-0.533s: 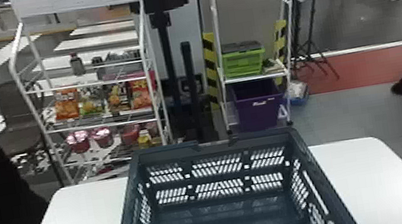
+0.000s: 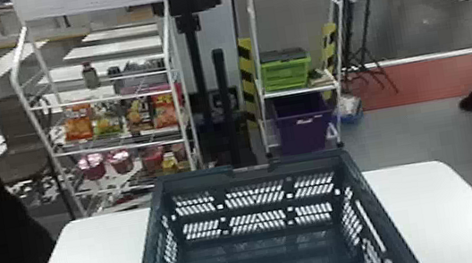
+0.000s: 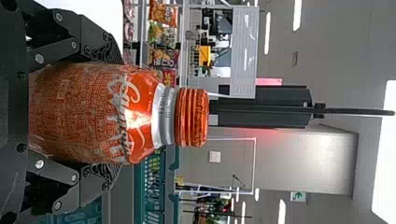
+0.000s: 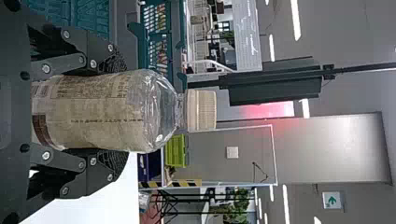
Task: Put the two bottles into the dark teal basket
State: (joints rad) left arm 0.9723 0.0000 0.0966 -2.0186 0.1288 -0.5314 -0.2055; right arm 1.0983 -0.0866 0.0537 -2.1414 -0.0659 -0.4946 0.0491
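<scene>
The dark teal basket (image 2: 267, 250) stands on the white table in the head view, with nothing inside it. In the left wrist view, my left gripper (image 3: 112, 114) is shut on a bottle (image 3: 93, 112) with an orange-red label and orange cap, its fingers on either side of the label. My right gripper (image 4: 114, 109), in the right wrist view, is shut on a clear bottle (image 4: 154, 112) with a pale label and white cap. Parts of the basket show beyond each bottle, in the left wrist view (image 3: 154, 186) and the right wrist view (image 4: 159, 37).
The white table (image 2: 439, 219) extends to both sides of the basket. Behind it stand a wire rack (image 2: 115, 148) with snacks and cups, and a second rack with a green crate (image 2: 287, 73) above a purple bin (image 2: 303, 131). A black stand (image 2: 225, 107) rises between them.
</scene>
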